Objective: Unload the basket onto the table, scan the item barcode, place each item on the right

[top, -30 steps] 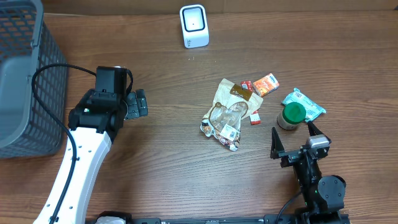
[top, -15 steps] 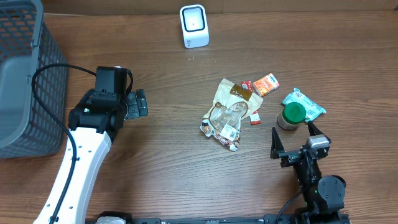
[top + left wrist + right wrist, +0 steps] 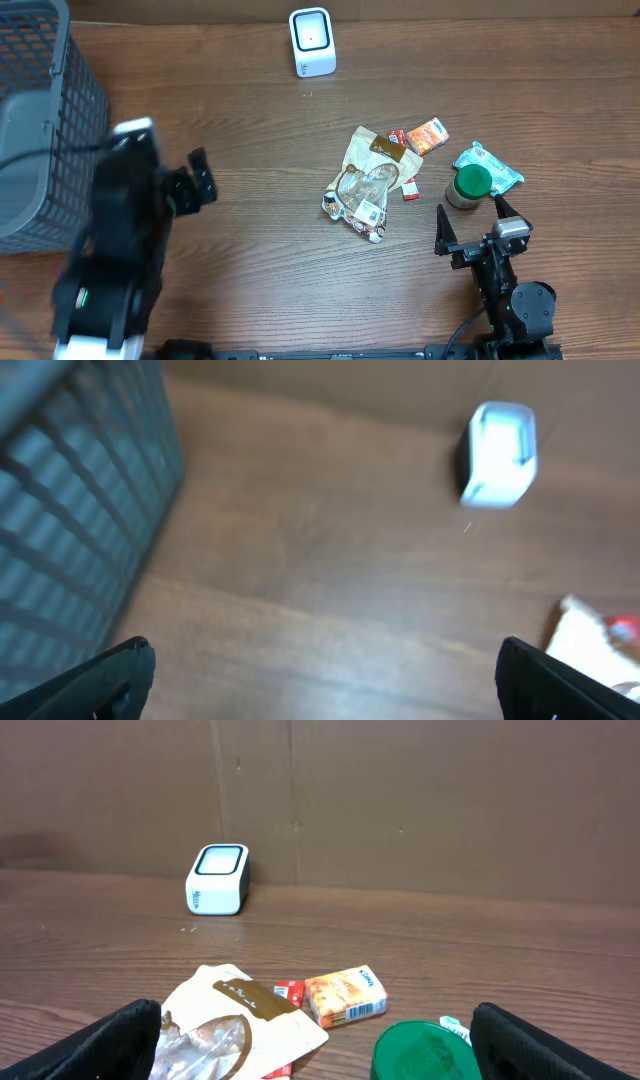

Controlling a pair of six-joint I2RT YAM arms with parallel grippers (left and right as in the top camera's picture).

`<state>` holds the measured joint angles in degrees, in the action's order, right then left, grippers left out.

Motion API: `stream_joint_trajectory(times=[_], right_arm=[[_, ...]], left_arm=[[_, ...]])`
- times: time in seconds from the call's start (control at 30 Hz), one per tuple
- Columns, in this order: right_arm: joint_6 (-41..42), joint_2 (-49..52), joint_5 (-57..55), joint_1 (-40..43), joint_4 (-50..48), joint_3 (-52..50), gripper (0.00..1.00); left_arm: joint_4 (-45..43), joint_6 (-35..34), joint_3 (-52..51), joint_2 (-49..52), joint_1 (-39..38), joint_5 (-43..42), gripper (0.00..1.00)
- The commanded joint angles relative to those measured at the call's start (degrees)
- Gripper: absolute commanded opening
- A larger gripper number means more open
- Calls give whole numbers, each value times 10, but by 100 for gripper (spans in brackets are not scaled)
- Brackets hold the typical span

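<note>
- The left hand [image 3: 325,685] hangs above the left part of the worktop [image 3: 260,270] with its fingers wide apart and only bare wood between them. It is blurred in the overhead view.
- A grey mesh basket [image 3: 40,120] fills the far left corner, just left of that hand.
- The right hand [image 3: 473,222] sits low near the near edge on the right side. Its fingers are spread wide and clamped on nothing.
- A white scanner [image 3: 311,41] stands upright close to the far edge, about midway along it, well apart from both hands.
- The items lie in a loose group right of the middle, and neither hand touches them.
- A tan and clear snack bag [image 3: 368,180] lies flat on the left of the group.
- An orange box [image 3: 428,134] and a small red pack [image 3: 398,138] lie at its far right corner.
- A jar with a green lid [image 3: 469,185] stands upright just beyond the right hand's fingertips, against a teal packet [image 3: 495,165] on its far right side.
</note>
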<state>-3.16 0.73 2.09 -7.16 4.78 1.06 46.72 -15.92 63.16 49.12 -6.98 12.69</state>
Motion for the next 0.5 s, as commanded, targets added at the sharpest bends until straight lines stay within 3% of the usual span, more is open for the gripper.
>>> stream_joint_trajectory(times=[0.0,0.23,0.47], right_arm=[[3,-6,-7,-2,-1,-6,100],[3,-6,-7,-2,-1,-6,100],[3,-6,-7,-2,-1,-6,100]], left_arm=[[-2,7,0,-43,3,4,100],[-2,7,-52,-116,3,4,100],[-7,7,-189,-256,3,13,100]])
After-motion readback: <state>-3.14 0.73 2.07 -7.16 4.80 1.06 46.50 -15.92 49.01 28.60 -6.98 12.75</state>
